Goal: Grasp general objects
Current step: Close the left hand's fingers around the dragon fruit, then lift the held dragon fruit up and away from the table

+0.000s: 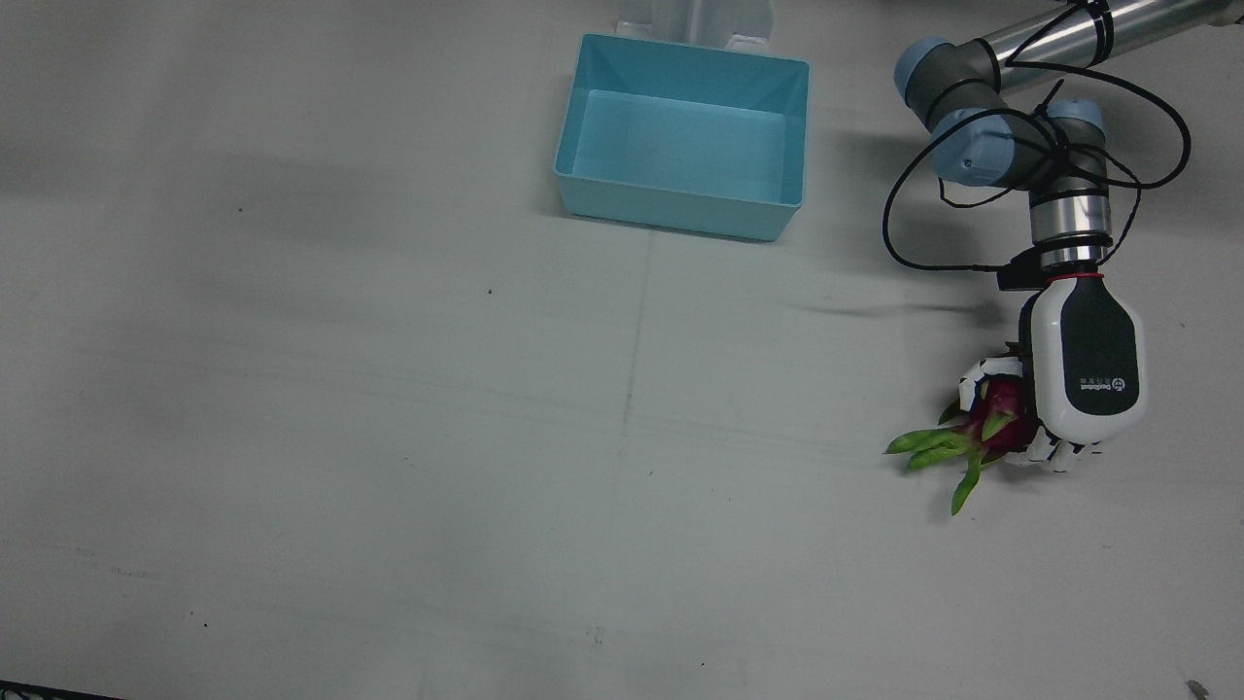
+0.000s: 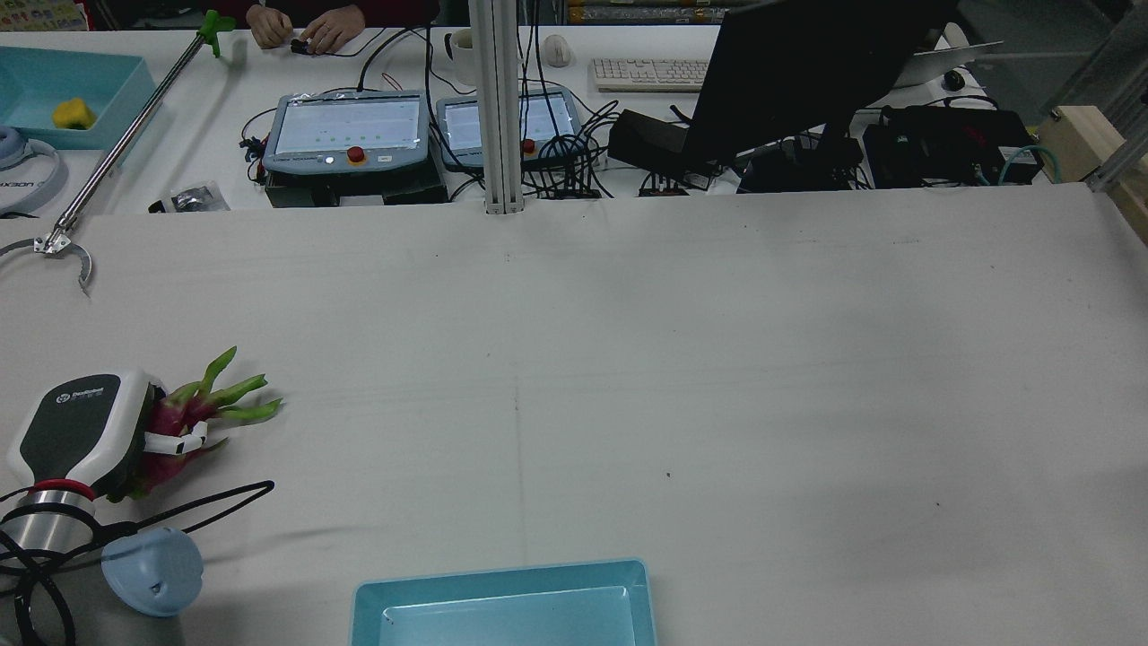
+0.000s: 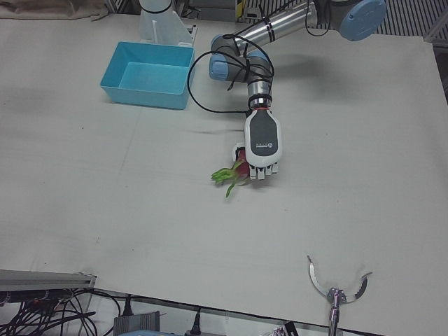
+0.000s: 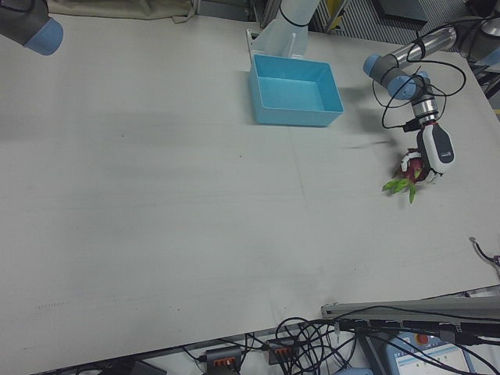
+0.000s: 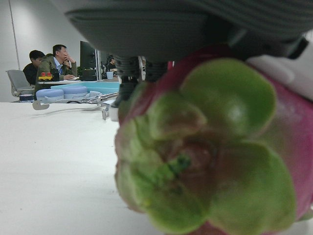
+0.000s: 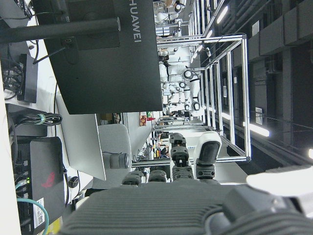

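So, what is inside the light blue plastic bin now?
Nothing shows inside the light blue plastic bin: the front view shows its bare floor. The red dragon fruit with green scales is far from it, under the left hand; its underside is covered.

— What does the left arm (image 1: 1050, 39) look like?
— Silver tubes with pale blue joint caps; black cables (image 1: 904, 219) loop off at nine o'clock of the wrist.
— And the left hand (image 1: 1084, 365)?
— White shell, a dark grey back panel with small white lettering and a round logo, and a thin red ring at twelve o'clock.
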Controlling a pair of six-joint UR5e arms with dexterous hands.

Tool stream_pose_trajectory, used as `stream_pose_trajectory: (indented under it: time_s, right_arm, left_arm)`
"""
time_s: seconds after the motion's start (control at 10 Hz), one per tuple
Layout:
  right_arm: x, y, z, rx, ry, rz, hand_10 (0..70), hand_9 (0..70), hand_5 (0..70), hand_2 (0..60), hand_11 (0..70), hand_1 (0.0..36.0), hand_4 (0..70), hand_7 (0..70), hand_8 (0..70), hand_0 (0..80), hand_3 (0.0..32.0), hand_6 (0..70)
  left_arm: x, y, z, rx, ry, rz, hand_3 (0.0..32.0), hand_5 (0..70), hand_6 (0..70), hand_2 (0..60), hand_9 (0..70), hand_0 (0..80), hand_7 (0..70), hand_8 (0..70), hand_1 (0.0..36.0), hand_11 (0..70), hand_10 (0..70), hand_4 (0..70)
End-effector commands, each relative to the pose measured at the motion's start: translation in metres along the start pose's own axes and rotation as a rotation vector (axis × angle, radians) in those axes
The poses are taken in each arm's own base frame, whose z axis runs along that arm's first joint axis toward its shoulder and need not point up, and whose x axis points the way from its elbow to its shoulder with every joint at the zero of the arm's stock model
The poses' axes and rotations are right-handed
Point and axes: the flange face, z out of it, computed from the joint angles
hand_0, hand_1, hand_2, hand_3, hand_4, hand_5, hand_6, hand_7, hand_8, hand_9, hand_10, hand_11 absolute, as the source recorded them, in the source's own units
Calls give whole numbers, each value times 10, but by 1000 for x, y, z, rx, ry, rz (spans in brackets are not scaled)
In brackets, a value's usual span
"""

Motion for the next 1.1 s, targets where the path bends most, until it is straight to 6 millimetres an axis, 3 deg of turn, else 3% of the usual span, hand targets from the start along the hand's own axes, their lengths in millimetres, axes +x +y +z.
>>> stream_pose_trajectory:
  time_s: [0.0, 0.2, 0.4, 0.5, 0.7, 0.8, 0.9, 1.0]
  right_arm:
    - [0, 0, 0, 0, 0, 0, 0, 0, 0, 0, 0, 0, 0, 0, 0, 0, 0, 0]
    - [0, 0, 0, 0, 0, 0, 0, 0, 0, 0, 0, 0, 0, 0, 0, 0, 0, 0]
    - [0, 0, 0, 0, 0, 0, 0, 0, 0, 0, 0, 0, 0, 0, 0, 0, 0, 0]
    - [0, 0, 0, 0, 0, 0, 0, 0, 0, 0, 0, 0, 0, 0, 0, 0, 0, 0]
    - [0, 0, 0, 0, 0, 0, 0, 0, 0, 0, 0, 0, 0, 0, 0, 0, 0, 0]
    - [0, 0, 0, 0, 0, 0, 0, 0, 0, 0, 0, 0, 0, 0, 0, 0, 0, 0]
    - [0, 0, 0, 0, 0, 0, 0, 0, 0, 0, 0, 0, 0, 0, 0, 0, 0, 0]
    - [0, 0, 0, 0, 0, 0, 0, 0, 0, 0, 0, 0, 0, 0, 0, 0, 0, 0]
  left_arm:
    - [35, -14, -18, 1, 16, -83, 0, 700, 700, 600, 700, 402, 700, 700, 117, 700, 700, 700]
    - [102, -16, -38, -48, 88, -259, 0, 700, 700, 600, 700, 376, 700, 700, 118, 700, 700, 700]
    - [153, -19, -58, -103, 157, -390, 0, 694, 700, 600, 700, 300, 700, 700, 70, 700, 700, 700]
    - [172, -8, -64, -132, 174, -426, 0, 641, 690, 600, 700, 218, 700, 700, 32, 700, 700, 700]
    - [194, 6, -67, -182, 199, -486, 0, 574, 628, 600, 700, 172, 700, 700, 0, 700, 700, 700]
    - [200, 19, -71, -233, 210, -519, 0, 538, 598, 557, 700, 159, 700, 700, 0, 700, 700, 700]
    - [201, 30, -76, -266, 223, -548, 0, 487, 569, 461, 700, 137, 700, 700, 0, 700, 700, 646]
    - [201, 42, -82, -299, 237, -580, 0, 462, 563, 404, 700, 135, 700, 700, 0, 700, 700, 636]
